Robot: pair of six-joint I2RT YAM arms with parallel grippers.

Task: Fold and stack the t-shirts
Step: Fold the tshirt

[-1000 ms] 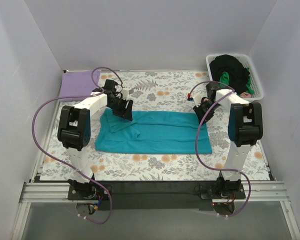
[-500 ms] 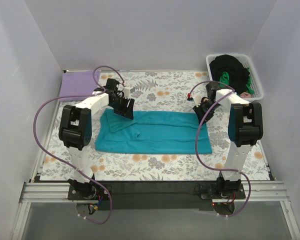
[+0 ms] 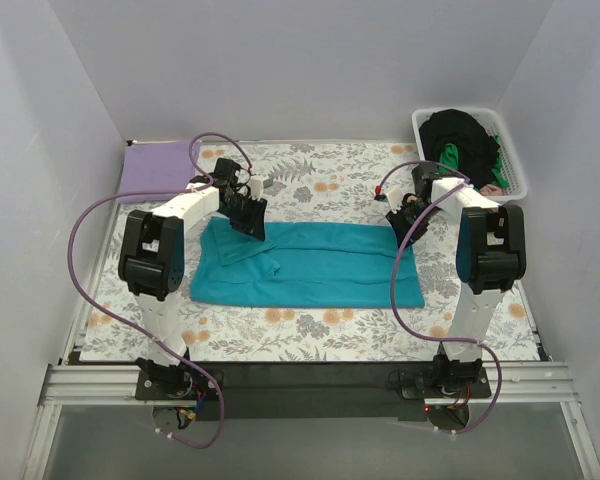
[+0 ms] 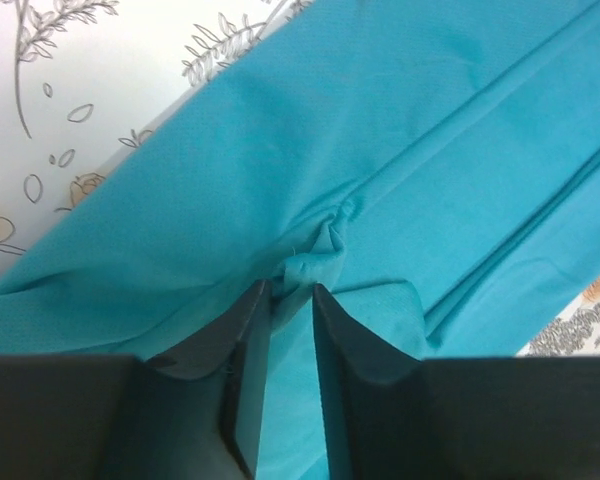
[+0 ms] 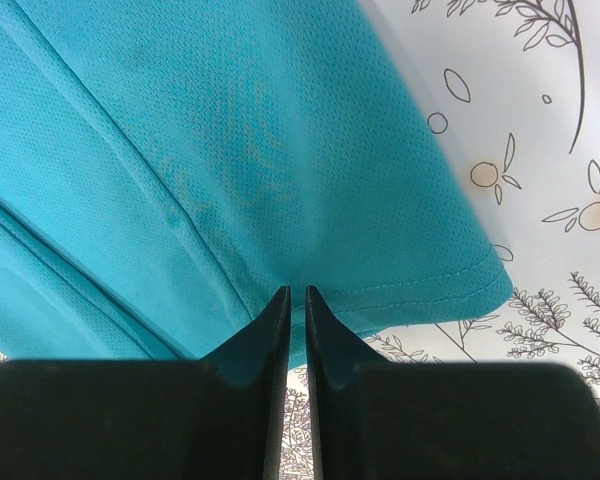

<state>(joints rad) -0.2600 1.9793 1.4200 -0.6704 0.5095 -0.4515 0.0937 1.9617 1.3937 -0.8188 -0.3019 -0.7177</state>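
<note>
A teal t-shirt [image 3: 315, 265] lies folded into a long band across the middle of the floral table cloth. My left gripper [image 3: 248, 226] is over its left part, closing on a ridge of teal cloth [image 4: 310, 255]. My right gripper [image 3: 404, 228] is at its far right corner, shut and empty above the teal t-shirt [image 5: 380, 240]. A folded lavender t-shirt [image 3: 156, 168] lies at the far left. Black and green t-shirts [image 3: 460, 140] are piled in the white basket.
The white slatted basket [image 3: 515, 165] stands at the far right corner. The floral table cloth [image 3: 320, 180] covers the table. White walls close in the left, back and right sides. Purple cables loop off both arms.
My left gripper has shifted slightly toward the far side and right, with a ridge of teal cloth between its fingers. The right arm and the shirt's body have barely moved.
</note>
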